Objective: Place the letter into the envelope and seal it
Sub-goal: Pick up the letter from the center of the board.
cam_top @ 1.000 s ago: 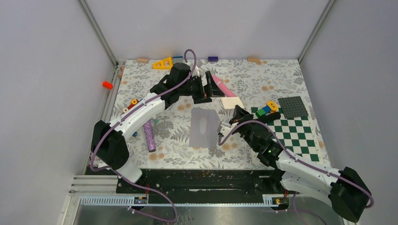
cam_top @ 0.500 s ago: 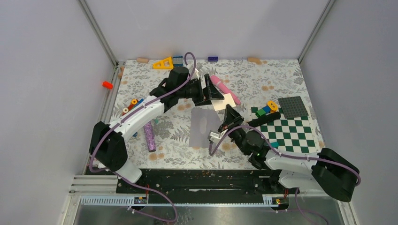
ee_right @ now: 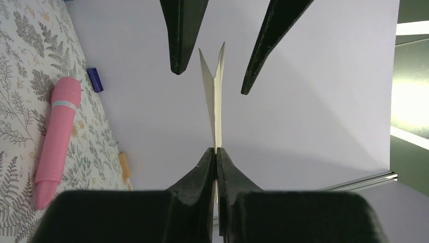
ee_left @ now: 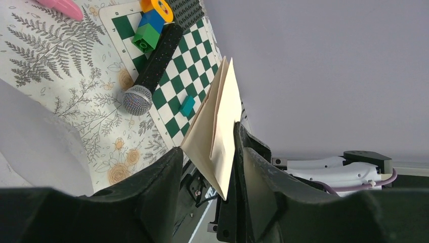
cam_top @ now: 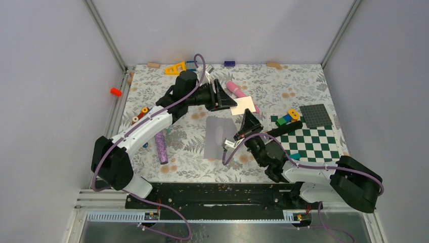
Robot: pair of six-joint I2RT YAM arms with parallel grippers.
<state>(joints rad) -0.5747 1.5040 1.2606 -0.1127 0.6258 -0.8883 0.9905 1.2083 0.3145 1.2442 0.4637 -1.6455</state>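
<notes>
The letter [cam_top: 244, 105], a folded cream sheet, is held up off the table between both arms. My right gripper [cam_top: 247, 115] is shut on its lower edge, and the right wrist view shows the letter [ee_right: 215, 101] rising edge-on from the pinched fingertips [ee_right: 216, 152]. My left gripper [cam_top: 228, 101] straddles the far end. In the left wrist view the letter [ee_left: 215, 131] has a corner at the left finger, with a gap to the right finger. The pale grey envelope [cam_top: 220, 136] lies flat on the floral cloth below.
A pink cylinder [cam_top: 240, 93] lies behind the letter. A black microphone [cam_top: 283, 129], coloured blocks [cam_top: 286, 118] and a grey baseplate [cam_top: 315, 115] sit on or by the checkerboard mat [cam_top: 316, 147] at right. A purple glitter tube [cam_top: 161, 147] lies at left.
My right gripper has lifted the letter off the table and stood it up. My left gripper has closed in over its far end, and its jaws have narrowed.
</notes>
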